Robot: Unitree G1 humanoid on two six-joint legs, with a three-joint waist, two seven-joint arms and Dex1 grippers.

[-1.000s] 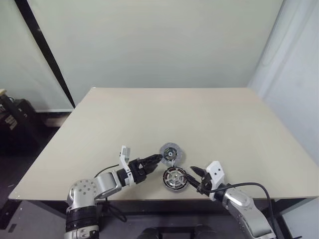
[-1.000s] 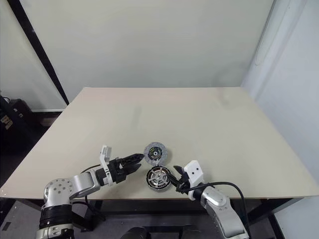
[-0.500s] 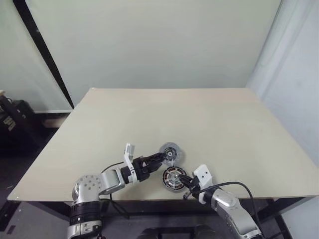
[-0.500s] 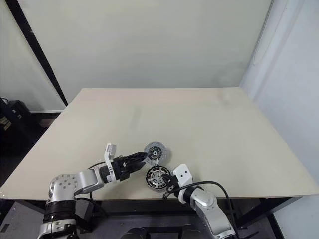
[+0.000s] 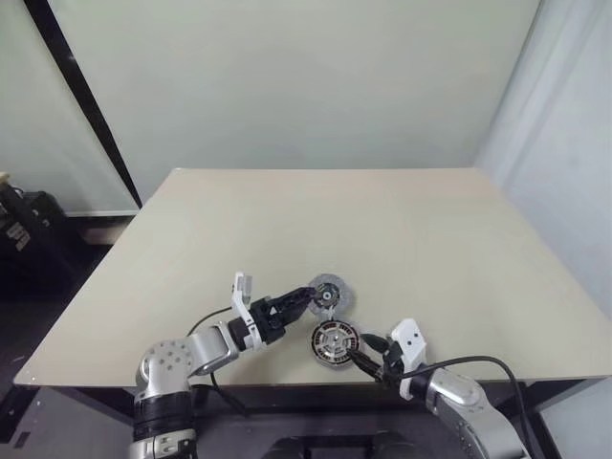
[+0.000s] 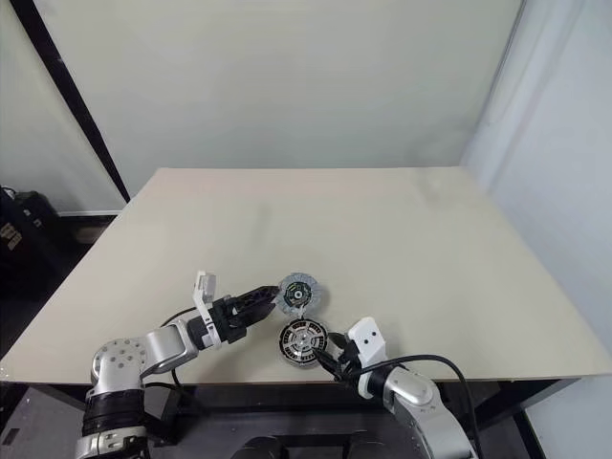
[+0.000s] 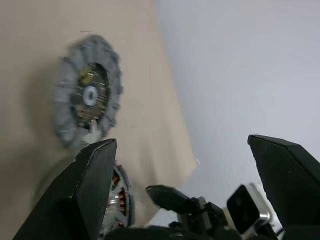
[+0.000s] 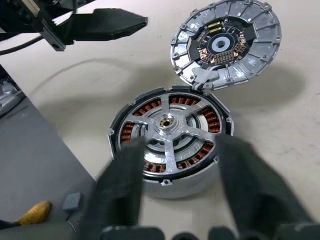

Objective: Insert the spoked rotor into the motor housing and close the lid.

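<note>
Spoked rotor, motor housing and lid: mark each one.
spoked rotor (image 8: 167, 121): right wrist view, central hub.
motor housing (image 8: 190, 186): right wrist view, outer side wall.
lid (image 8: 260, 47): right wrist view, grey rim of its open face.

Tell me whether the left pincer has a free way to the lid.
Probably yes: the left pincer stands open right beside the lid, nothing between them; the right pincer sits by the housing, off that path.

right gripper fingers (image 8: 240, 185): we see them smeared with blur, covering the near rim of the motor housing (image 8: 170, 132).
motor housing, left wrist view: we see it cut off behind a left gripper finger (image 7: 82, 192).
lid (image 7: 89, 97): blurred.
</note>
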